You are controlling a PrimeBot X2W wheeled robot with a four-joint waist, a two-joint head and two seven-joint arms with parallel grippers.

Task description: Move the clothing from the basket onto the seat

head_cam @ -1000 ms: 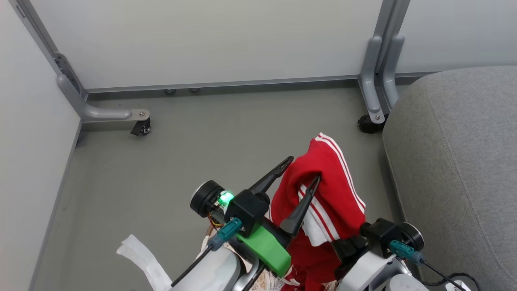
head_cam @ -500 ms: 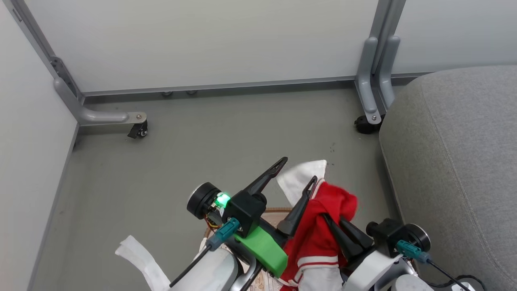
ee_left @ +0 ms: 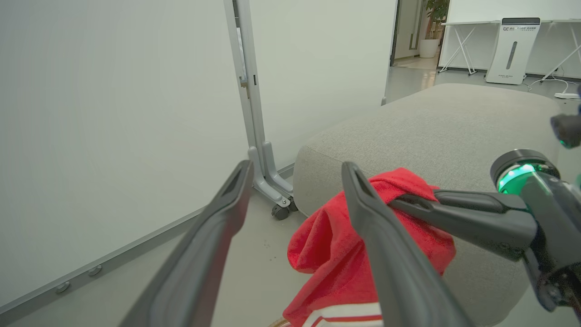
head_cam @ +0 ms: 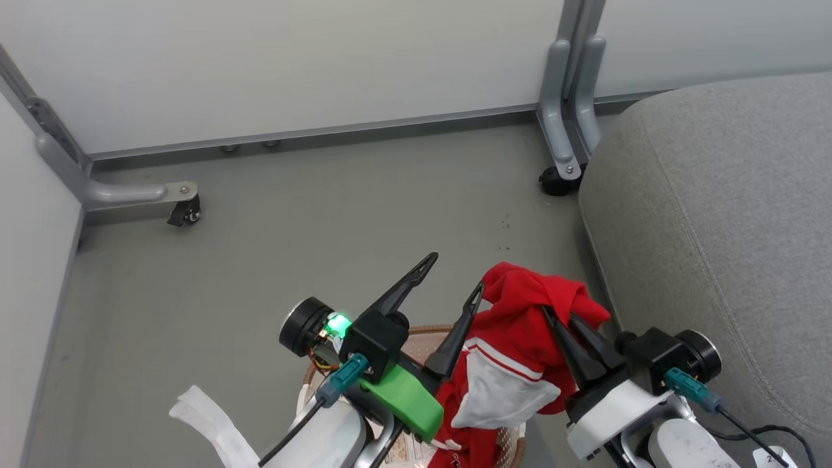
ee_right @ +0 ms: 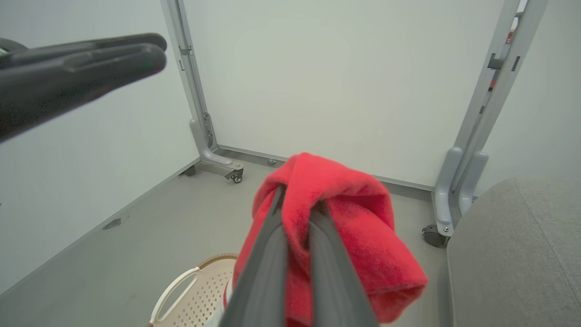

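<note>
Currently right gripper is clamped on the clothing: a red fold is pinched between its two fingers, and the right wrist view shows cloth bunched over the tips

Left gripper is spread wide and empty. Its inner finger sits just beside the garment's left edge, can't tell if it touches

Clothing hangs lifted above the floor, red bulk on top, white panel with a red-white stripe below, lower end trailing down toward the basket

Basket sits under both arms and is mostly hidden by them. Brown rim shows behind the left gripper; cream perforated wall and one handle show in the right wrist view

Seat is to the right of the garment, near but apart, so the garment is beside it, not on it

Around:
- white partition panels close off the far side and the left
- grey post with a black caster stands right at the seat's far corner
- second caster on a grey foot at far left
- black cable runs by the right arm
- white strip by the left forearm, can't tell what it is
- left wrist view shows a white standing unit and a potted plant well behind the seat
</note>
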